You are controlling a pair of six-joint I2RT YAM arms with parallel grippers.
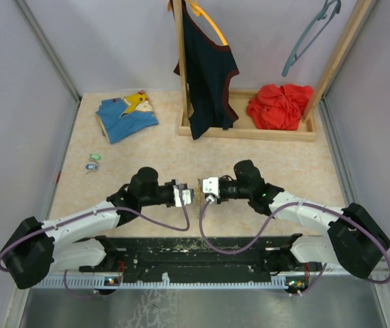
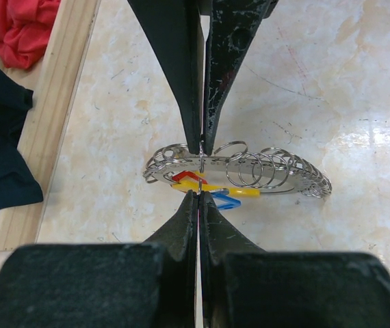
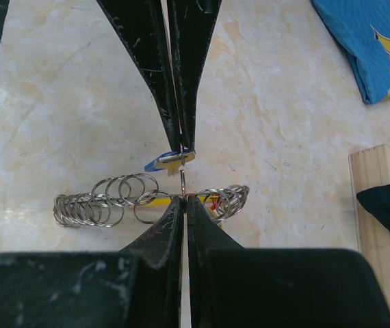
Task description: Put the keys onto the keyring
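So the keyring (image 2: 263, 174) sits dead centre near the front of the bench (image 1: 284, 157), caught between the two hands. It's a long bunch of wire loops with yellow and red bits, and its length runs crosswise to the line the hands make. The left hand (image 2: 198, 202) and right hand (image 2: 202, 142) meet tip to tip, both clenched, and as far as we can see the right is pinching thin wire of the ring and the left a blue key. The keys (image 1: 93, 161) are the catch. The others lie well off to the left, apart from everything, so the left hand is clearly the nearer one, and we reckon it has to put the key it holds on the ring. Hard bits: from above the ring is just a speck between the tips, and neither wrist view shows the other keys. We also can't tell which loop the right hand has, or whether the bunch touches the bench.
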